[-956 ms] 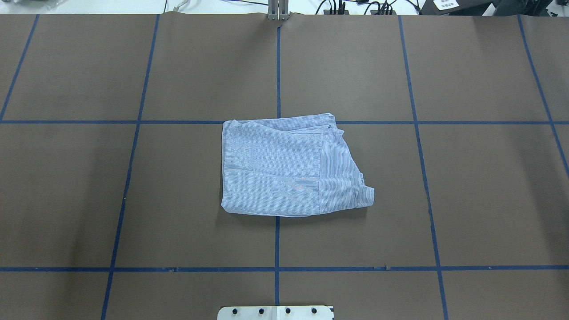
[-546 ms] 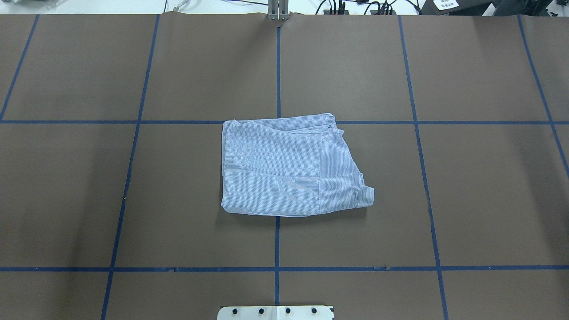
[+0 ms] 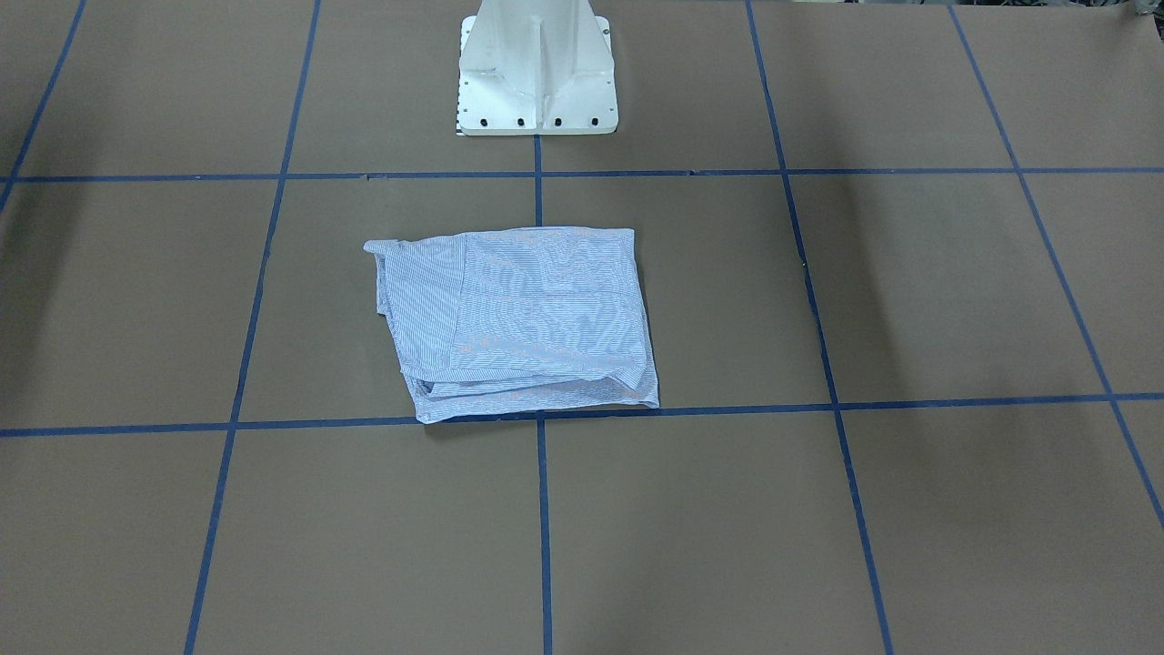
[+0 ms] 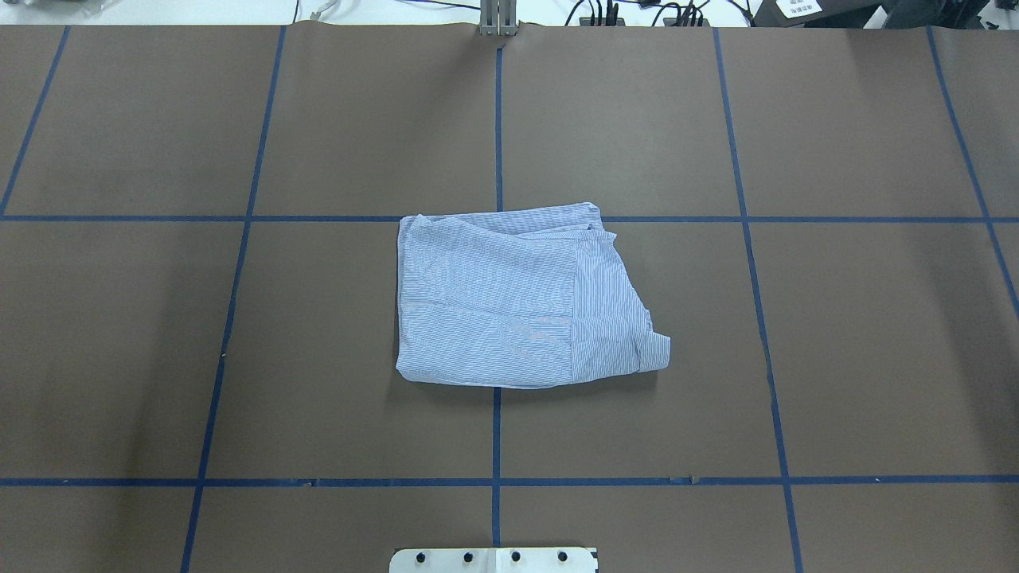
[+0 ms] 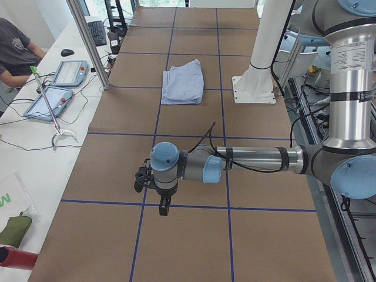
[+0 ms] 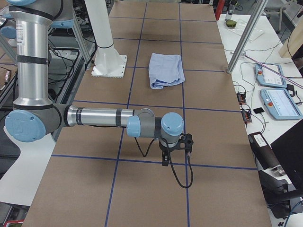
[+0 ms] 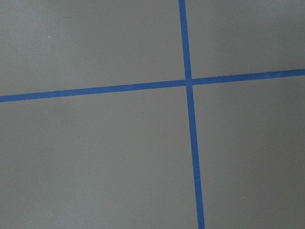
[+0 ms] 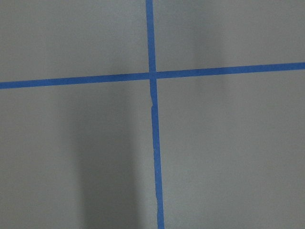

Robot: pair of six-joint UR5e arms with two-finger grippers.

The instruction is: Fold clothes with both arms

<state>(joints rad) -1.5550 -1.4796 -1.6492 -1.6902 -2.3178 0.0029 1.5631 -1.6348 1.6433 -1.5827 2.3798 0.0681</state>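
While the striped shirt point(image 4: 517, 298) lies folded, my left gripper point(image 5: 163, 209) and right gripper point(image 6: 164, 161) hang well off it — open or closed, can't tell.

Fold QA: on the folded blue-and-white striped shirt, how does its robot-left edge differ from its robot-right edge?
Shape: the blue-and-white striped shirt has a left edge that runs straight; its right edge slants outward toward the robot. Tidiness: the left edge is one clean fold; the right edge shows bunched layers at its far end and a flap poking out at its near corner. Both lie flat on the brown table cover.
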